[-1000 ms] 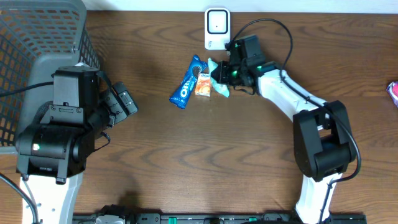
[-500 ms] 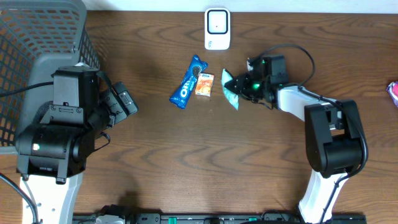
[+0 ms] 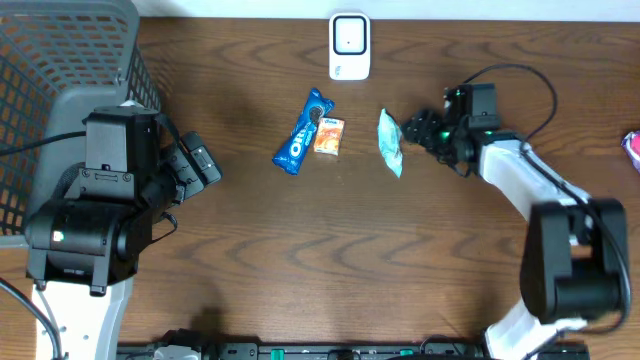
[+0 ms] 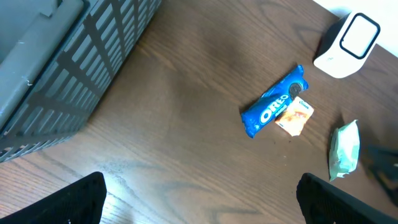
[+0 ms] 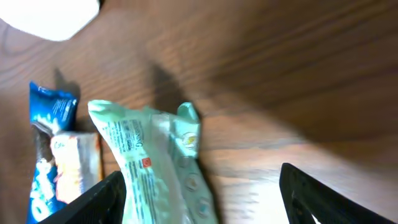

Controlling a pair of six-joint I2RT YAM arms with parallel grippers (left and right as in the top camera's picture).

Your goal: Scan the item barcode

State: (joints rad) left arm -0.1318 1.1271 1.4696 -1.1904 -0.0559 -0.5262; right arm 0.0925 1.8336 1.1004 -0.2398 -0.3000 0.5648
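A pale green packet (image 3: 390,142) lies flat on the wooden table, right of the other snacks. My right gripper (image 3: 425,130) sits just to its right, open, gripping nothing. In the right wrist view the green packet (image 5: 155,165) lies between the spread fingers, close to the left finger (image 5: 102,199). The white scanner (image 3: 349,45) stands at the table's back edge. My left gripper (image 4: 202,205) is open over bare wood at the left, and the left gripper (image 3: 200,165) is far from the items.
A blue Oreo pack (image 3: 300,132) and a small orange packet (image 3: 328,136) lie side by side below the scanner. A grey wire basket (image 3: 60,60) fills the back left corner. A pink object (image 3: 632,148) shows at the right edge.
My right gripper carried the green packet from near the scanner to the right, then opened and let it go on the table. The left arm has not moved.
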